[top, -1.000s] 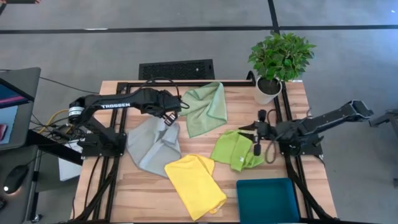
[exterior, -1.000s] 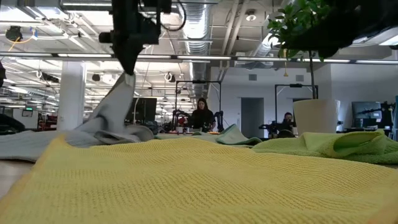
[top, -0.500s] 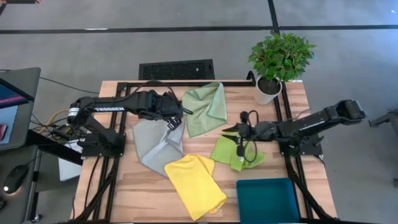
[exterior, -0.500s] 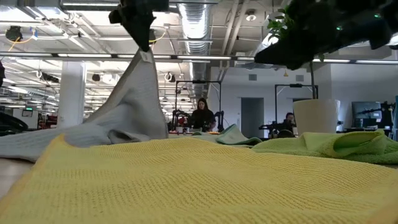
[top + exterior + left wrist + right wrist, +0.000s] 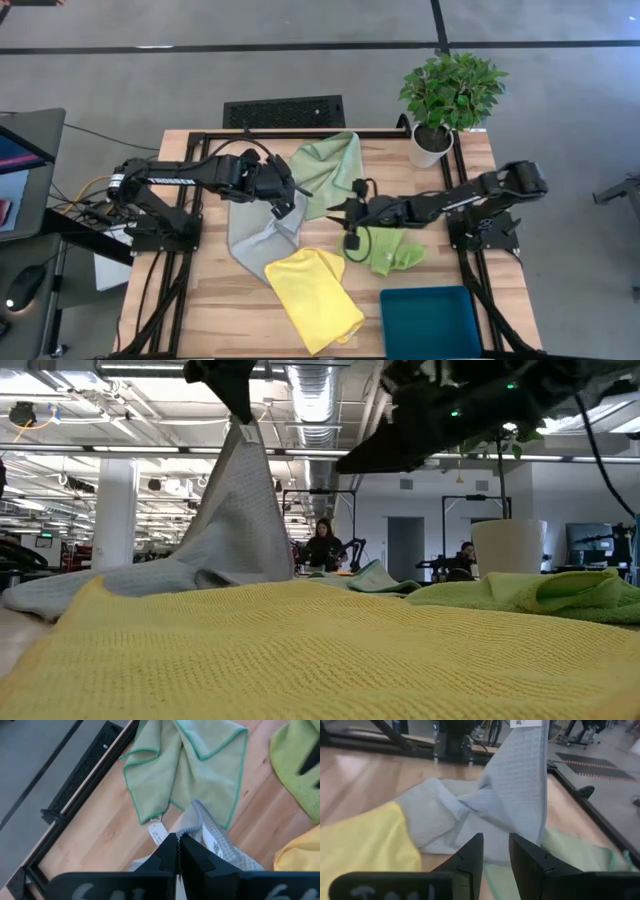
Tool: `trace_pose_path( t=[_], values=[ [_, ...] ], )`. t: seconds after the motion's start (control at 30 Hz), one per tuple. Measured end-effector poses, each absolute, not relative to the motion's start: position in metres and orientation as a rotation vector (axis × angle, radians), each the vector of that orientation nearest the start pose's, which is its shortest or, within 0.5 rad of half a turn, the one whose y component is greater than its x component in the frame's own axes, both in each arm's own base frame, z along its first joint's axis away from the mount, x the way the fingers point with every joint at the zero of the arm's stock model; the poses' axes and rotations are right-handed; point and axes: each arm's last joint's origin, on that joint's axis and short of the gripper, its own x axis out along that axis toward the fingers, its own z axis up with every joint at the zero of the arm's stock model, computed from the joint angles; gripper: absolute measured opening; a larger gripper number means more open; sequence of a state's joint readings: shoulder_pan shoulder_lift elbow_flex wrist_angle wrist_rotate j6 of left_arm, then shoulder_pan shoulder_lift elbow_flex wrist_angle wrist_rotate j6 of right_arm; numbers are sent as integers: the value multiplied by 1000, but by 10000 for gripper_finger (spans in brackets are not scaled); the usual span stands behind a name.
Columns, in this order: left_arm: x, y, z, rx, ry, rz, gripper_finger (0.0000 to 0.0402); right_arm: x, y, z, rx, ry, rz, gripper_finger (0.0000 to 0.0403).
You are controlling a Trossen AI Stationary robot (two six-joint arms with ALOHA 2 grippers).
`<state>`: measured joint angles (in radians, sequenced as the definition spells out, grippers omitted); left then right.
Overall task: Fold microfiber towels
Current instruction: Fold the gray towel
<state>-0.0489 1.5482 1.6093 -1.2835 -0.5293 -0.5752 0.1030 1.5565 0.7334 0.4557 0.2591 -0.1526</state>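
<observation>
My left gripper [image 5: 285, 207] is shut on the light grey-blue towel [image 5: 255, 235], which rises like a tent in the low view [image 5: 230, 530]. My right gripper [image 5: 334, 212] reaches in from the right, open, its fingers [image 5: 470, 852] just short of the hanging grey-blue cloth [image 5: 515, 785]; I see no contact. The sage green towel [image 5: 330, 170] lies crumpled at the far middle. The lime green towel [image 5: 388, 250] lies under my right arm. The bright yellow towel [image 5: 312, 295] lies spread near the front edge. My left gripper pinches the grey-blue towel's corner [image 5: 200, 822], the one with the white label, between its two shut fingers. The fingers slant down from the table's left. The corner [image 5: 245, 432] is lifted high and the cloth falls away taut below it, its lower part on the table.
A teal tray [image 5: 430, 320] stands at the front right corner. A potted plant [image 5: 450, 95] stands at the far right. Black rails [image 5: 470, 290] frame the table's sides. People sit in the room beyond the table [image 5: 325, 545].
My left gripper has risen and gone toward the table's right, drawing the grey-blue towel's corner higher while the rest stays on the table. My right gripper has swept toward the table's left, over the lime green towel, up to the hanging grey-blue cloth.
</observation>
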Motion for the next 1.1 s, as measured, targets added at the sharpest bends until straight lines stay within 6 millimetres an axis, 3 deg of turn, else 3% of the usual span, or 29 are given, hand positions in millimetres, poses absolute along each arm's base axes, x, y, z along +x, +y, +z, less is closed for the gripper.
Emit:
trace_pose_path(
  t=[0.4, 0.67, 1.1],
  values=[
    [287, -11, 355, -96, 1020, 677, 0, 370, -3, 181, -217, 411, -182, 117],
    [288, -14, 355, -81, 1024, 646, 0, 395, -20, 179, -253, 406, -221, 117],
    [289, -16, 355, -65, 1031, 606, 0, 401, -35, 182, -268, 402, -244, 117]
  ],
)
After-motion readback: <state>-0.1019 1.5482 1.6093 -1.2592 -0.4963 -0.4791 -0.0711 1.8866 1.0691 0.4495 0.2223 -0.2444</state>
